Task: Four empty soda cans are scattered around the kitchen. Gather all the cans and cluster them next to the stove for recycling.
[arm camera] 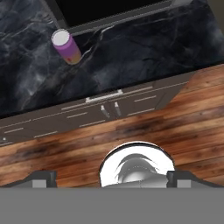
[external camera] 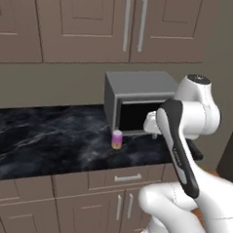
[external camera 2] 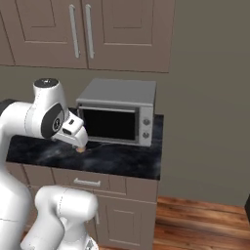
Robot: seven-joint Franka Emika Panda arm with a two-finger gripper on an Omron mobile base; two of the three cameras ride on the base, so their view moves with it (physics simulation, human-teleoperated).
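One soda can (external camera: 117, 139), purple fading to orange at its base with a silver top, stands upright on the black marble counter (external camera: 49, 134) just in front of the grey microwave's left corner. In the hand view the soda can (arm camera: 66, 47) sits at the upper left, far from my gripper (arm camera: 111, 178), whose fingertips (arm camera: 41, 177) stand wide apart with nothing between them. From the right base view my hand (external camera 2: 74, 131) hovers above the counter's front, and only the can's orange base (external camera 2: 80, 149) peeks out below it. The stove is out of view.
A grey microwave (external camera: 139, 98) with a dark door stands at the back of the counter. Wall cabinets (external camera: 95, 24) hang above; drawers and doors (external camera: 127, 178) are below. The counter ends at the right (external camera 2: 158, 166), above wooden floor (external camera 2: 205, 219).
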